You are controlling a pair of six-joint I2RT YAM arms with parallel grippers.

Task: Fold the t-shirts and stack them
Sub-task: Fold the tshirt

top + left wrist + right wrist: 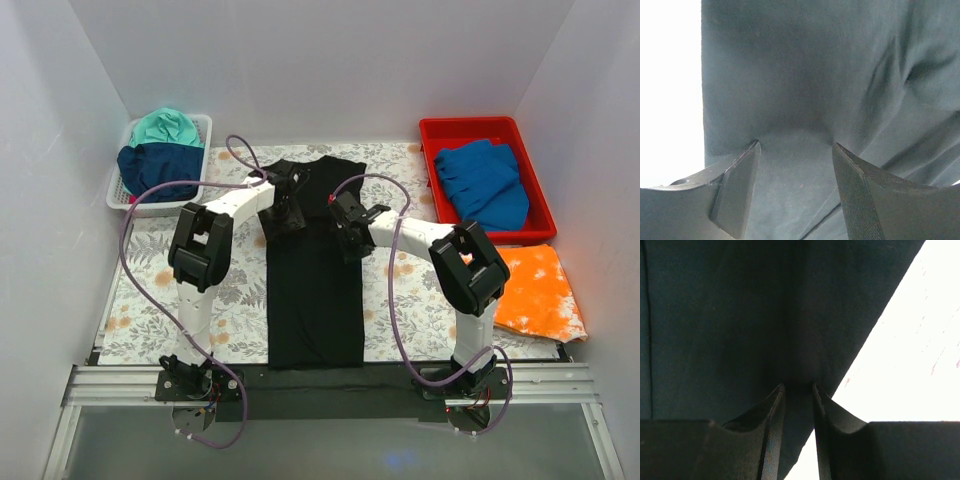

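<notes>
At the centre of the surface (405,300), the black t-shirt (315,290) lies in a long strip, left gripper (283,213) spread wide on its upper part, right gripper (347,228) narrowed onto its right edge; both should grip level, then fold without dragging.

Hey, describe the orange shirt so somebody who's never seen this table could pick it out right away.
Find the red bin at the far right corner of the table. Just nearer than it, at the right edge, lies the orange shirt, spread flat. It alone is mottled orange and white; the blue shirt sits in the bin and the black shirt lies mid-table.
</notes>
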